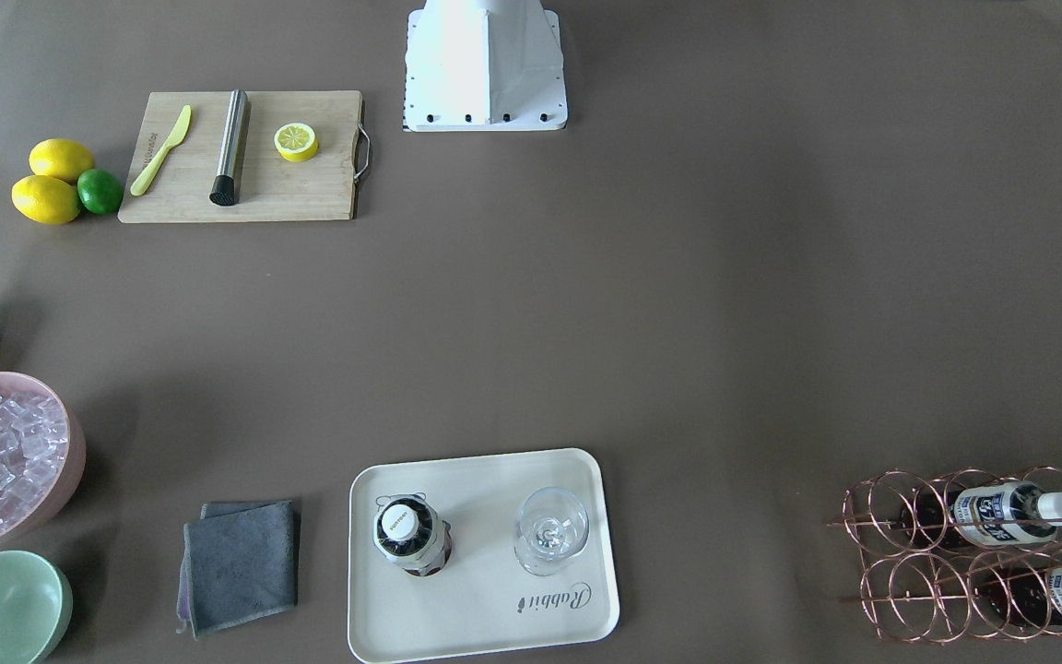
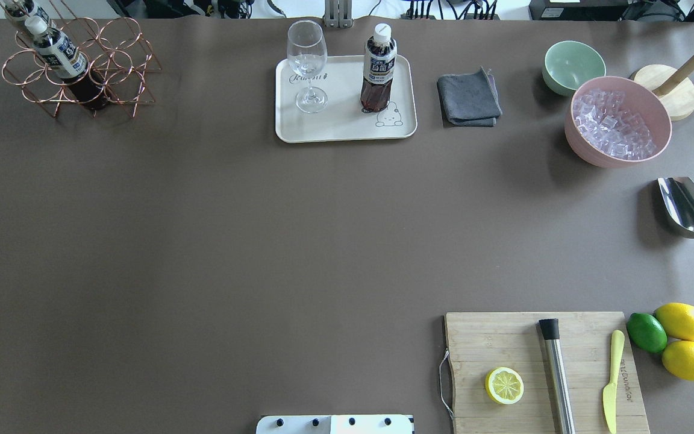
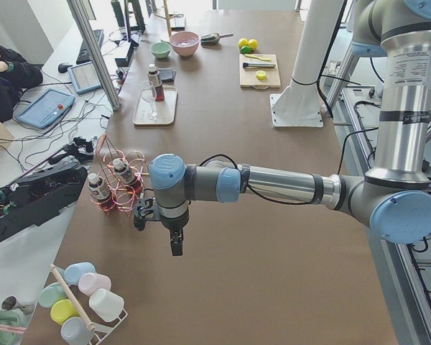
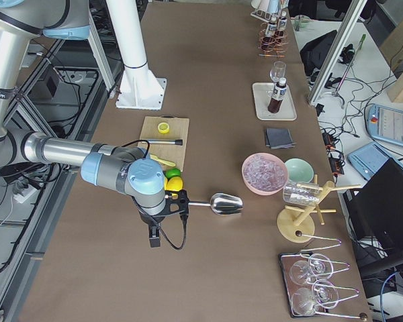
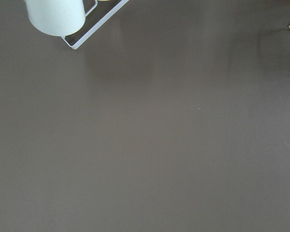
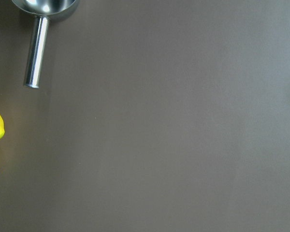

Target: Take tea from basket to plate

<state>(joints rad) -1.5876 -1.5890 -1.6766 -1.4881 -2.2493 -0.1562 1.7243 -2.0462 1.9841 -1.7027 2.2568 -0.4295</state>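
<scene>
One tea [image 2: 379,69] already upright on plate [image 2: 347,114], mid far edge of table [image 2: 262,241], wine glass [image 2: 308,66] beside it. Two more in basket [image 2: 121,63], far left corner. Full bottle: probably some heft, slick plastic, so I'd grab labelled middle. Left gripper [image 3: 176,249], right gripper [image 4: 153,241]: can't tell if either's open.
</scene>
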